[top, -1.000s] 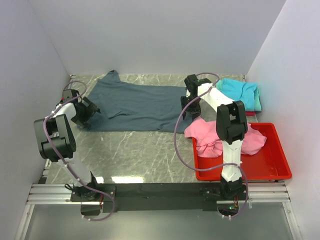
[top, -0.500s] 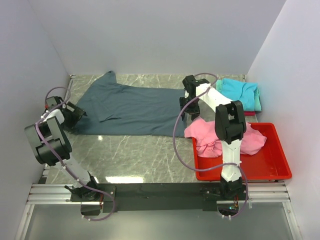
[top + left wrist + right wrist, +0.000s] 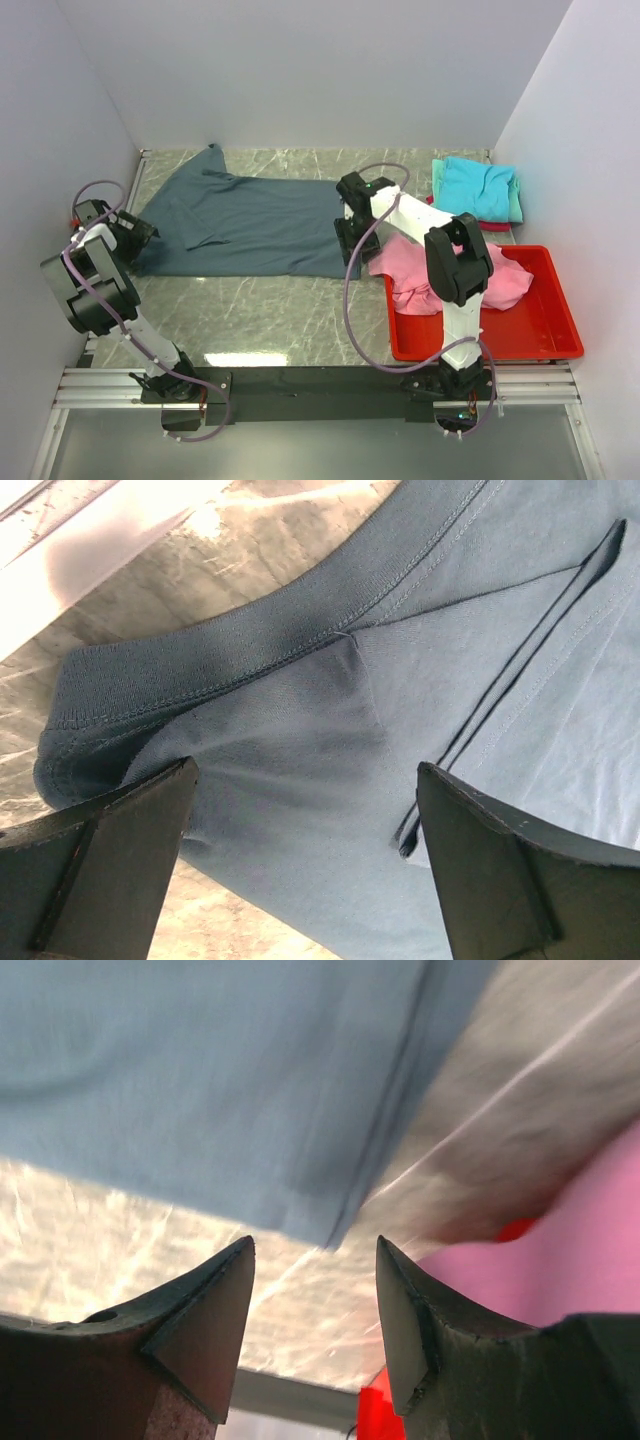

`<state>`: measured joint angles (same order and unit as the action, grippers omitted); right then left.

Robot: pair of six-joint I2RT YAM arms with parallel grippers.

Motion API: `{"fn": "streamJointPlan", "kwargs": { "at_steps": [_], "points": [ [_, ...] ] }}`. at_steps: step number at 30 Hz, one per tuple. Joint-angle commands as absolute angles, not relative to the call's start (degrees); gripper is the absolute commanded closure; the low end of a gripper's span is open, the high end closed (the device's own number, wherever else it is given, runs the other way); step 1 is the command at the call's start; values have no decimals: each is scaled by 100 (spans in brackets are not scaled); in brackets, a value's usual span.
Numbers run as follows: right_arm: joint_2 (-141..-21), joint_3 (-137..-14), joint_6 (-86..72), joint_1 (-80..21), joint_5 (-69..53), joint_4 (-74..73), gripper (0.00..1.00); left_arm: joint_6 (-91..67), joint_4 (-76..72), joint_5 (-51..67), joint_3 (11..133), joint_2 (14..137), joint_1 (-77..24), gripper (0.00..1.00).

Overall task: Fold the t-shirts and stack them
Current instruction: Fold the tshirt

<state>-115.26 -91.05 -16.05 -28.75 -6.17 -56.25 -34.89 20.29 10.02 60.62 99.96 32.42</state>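
The dark slate t-shirt [image 3: 250, 220] lies spread flat across the back of the table. My left gripper [image 3: 135, 235] hangs over its left end, jaws wide open. In the left wrist view the gripper [image 3: 307, 770] frames the cloth beside a ribbed band [image 3: 250, 650], holding nothing. My right gripper [image 3: 350, 240] is at the shirt's near right corner. In the right wrist view that gripper [image 3: 314, 1245] is open, with the corner [image 3: 330, 1220] just beyond its tips. A pink t-shirt [image 3: 420, 270] spills over the bin's left rim. Folded turquoise [image 3: 480, 185], mint [image 3: 516, 205] and red [image 3: 495, 227] t-shirts are stacked at the back right.
A red plastic bin [image 3: 540, 335] stands at the near right, and its corner [image 3: 375, 1415] shows below the right fingers. White walls close in the table on the left, back and right. Bare marble [image 3: 270, 310] lies between the slate shirt and the arm bases.
The slate shirt has slid left and lies flatter. My left gripper drew back toward the left wall. My right gripper moved left and nearer, following the shirt's right edge.
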Motion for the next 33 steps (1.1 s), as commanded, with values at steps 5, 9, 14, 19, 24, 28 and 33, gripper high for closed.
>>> {"fn": "streamJointPlan", "kwargs": {
  "at_steps": [5,9,14,19,24,28,33],
  "points": [
    [-11232,-8525,-1960,-2935,-721,-5203,44,-3287,2241,747,6029,9993,3366,1],
    [-11250,-8394,-1969,-2927,-721,-5107,46,-3287,2259,800,6055,10002,3375,1],
    [-11294,-8288,-2030,-2935,-896,-4887,51,-3296,2294,844,6126,10011,3375,1],
    [-11356,-8183,-2074,-2927,-984,-4773,59,-3296,2329,844,6179,10011,3375,1],
    [-11355,-8156,-2048,-2944,-897,-4860,71,-3287,2355,852,6205,10019,3384,1],
    [-11391,-8191,-1986,-2944,-704,-5097,73,-3287,2373,879,6266,10046,3392,1],
    [-11241,-8095,-2056,-2979,-598,-5080,64,-3287,2364,914,6267,10046,3384,1]
  ]
}}
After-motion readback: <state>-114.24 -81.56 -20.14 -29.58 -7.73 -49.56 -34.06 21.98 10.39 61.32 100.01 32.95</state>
